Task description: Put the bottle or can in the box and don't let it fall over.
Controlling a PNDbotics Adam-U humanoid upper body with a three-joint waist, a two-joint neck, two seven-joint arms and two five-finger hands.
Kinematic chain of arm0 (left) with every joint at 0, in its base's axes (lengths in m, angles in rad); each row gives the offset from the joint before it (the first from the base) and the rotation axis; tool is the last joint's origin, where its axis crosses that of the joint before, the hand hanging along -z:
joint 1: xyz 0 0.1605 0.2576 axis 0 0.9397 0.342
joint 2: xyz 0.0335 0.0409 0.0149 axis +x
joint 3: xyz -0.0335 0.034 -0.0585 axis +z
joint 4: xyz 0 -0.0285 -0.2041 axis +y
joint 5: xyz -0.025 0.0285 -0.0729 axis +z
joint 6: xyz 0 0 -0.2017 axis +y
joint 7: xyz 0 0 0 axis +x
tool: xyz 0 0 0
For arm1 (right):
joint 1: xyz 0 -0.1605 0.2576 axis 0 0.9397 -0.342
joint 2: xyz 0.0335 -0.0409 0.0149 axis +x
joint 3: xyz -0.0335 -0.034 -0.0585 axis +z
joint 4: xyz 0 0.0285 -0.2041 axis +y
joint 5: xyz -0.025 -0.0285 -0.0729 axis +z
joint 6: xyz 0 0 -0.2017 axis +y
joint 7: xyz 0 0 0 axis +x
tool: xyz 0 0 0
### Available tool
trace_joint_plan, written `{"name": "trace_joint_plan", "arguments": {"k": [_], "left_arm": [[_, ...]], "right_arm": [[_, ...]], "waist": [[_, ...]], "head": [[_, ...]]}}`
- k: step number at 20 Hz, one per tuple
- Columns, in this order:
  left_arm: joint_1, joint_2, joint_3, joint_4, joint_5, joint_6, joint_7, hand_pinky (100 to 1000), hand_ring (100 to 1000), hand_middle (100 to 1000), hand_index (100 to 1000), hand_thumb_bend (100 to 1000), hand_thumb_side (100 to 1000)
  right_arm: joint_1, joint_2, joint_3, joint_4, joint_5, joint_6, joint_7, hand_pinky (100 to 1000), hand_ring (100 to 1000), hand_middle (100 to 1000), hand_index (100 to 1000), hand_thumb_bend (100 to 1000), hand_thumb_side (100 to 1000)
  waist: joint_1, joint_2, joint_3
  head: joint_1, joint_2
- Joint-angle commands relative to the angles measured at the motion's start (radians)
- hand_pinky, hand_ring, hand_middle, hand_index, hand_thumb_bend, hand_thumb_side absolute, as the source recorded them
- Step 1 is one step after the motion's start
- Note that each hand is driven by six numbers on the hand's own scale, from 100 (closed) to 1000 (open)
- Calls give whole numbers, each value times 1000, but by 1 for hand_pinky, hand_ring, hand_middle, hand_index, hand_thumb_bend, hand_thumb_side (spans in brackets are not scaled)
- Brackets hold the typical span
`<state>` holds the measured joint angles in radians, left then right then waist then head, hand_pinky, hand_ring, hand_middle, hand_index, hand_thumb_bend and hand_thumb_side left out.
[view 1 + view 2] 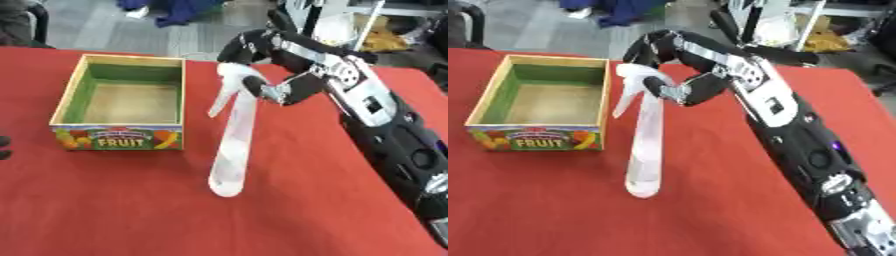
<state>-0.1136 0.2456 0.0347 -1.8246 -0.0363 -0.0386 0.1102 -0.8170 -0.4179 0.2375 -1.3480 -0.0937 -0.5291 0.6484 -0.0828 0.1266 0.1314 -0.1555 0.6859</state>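
Note:
A tall white spray bottle [234, 145] stands roughly upright over the red table [131, 210], just right of the box's front corner. Whether its base touches the cloth I cannot tell. My right hand [249, 47] comes in from the right and is shut on the bottle's spray head, fingers curled over the top and thumb against the neck. The trigger points left toward the box. The open wooden box [118, 137], with a green inside and a FRUIT label on its front, sits at the left with nothing in it. A dark bit of my left hand [3, 148] shows at the left edge.
My right forearm [394, 135] slants across the right side of the table. Beyond the table's far edge are grey floor, blue cloth [184, 10] and yellow items [381, 37]. Bare red cloth lies in front of the box and bottle.

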Motion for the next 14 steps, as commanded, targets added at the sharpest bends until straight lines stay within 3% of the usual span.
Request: {"name": "trace_joint_plan", "arguments": {"k": [1,14], "left_arm": [[-8,11,5,-13,5,-1,-4,772,769,612,763,112,786],[-13,17,0,-10,15,-2,-10,774,769,610,763,116,783]], "right_arm": [[-15,-29,-10,-26,-12,-105,81,540,743,759,321,100,413],[-20,-92,-33,-76,-53,-108,41,548,731,747,304,100,419]], "waist": [[6,-19,2],[-3,-34,34]], "head": [[0,5],[-7,-2]]}}
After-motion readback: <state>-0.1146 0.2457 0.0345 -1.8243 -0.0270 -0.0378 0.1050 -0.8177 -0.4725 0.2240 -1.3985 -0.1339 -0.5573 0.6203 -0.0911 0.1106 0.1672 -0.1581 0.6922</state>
